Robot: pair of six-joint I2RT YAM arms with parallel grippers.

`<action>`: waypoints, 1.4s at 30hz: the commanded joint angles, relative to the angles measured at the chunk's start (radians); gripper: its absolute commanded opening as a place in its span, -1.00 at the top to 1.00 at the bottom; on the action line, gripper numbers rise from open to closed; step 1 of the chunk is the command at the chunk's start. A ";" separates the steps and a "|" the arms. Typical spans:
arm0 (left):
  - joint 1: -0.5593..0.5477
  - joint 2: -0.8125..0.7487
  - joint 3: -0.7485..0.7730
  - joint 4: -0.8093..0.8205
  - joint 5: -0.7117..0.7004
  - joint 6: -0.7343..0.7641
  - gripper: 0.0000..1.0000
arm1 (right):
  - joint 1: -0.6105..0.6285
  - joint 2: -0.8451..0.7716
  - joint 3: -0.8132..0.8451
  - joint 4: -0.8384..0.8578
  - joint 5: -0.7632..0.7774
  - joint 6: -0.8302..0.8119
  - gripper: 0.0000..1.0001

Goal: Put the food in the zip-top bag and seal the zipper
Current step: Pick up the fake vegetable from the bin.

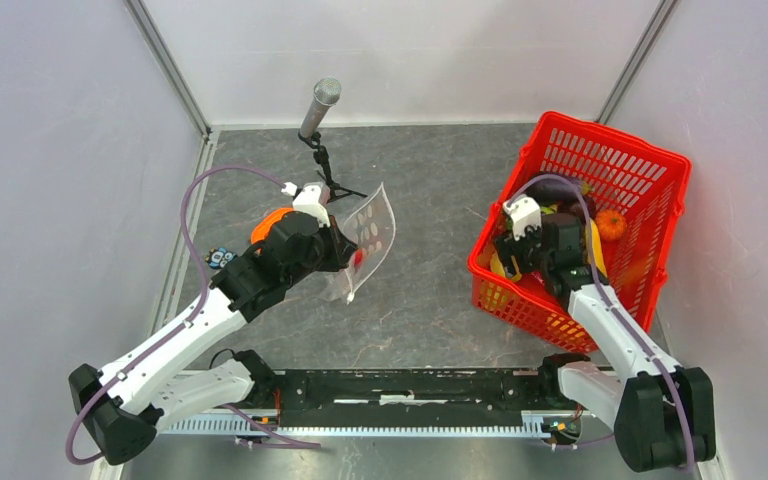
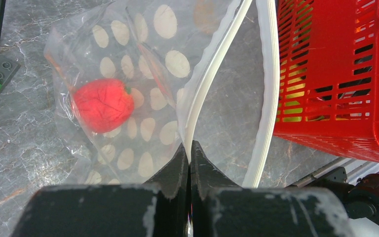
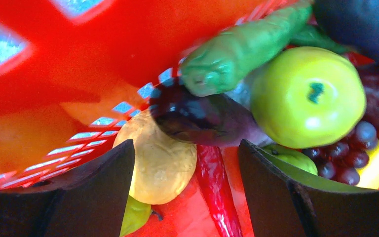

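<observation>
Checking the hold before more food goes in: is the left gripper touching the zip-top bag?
Touching. The left wrist view shows the left gripper with its jaws shut on the zip-top bag at the zipper, which runs out from between them.

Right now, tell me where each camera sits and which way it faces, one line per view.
Top external: above and behind the arms, looking down on the table; both arms show, bases at bottom.
Left wrist: on the left arm, looking along the shut left gripper at the zip-top bag it pinches; only its fingers show.
Right wrist: on the right arm, looking into the red basket at the food; the open right gripper frames the bottom.
Shared: top and left wrist both show zip-top bag and red basket.
</observation>
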 commanded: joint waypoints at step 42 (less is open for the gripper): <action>0.005 0.044 0.012 0.059 0.035 0.013 0.95 | -0.001 -0.226 -0.178 0.482 0.011 0.125 0.66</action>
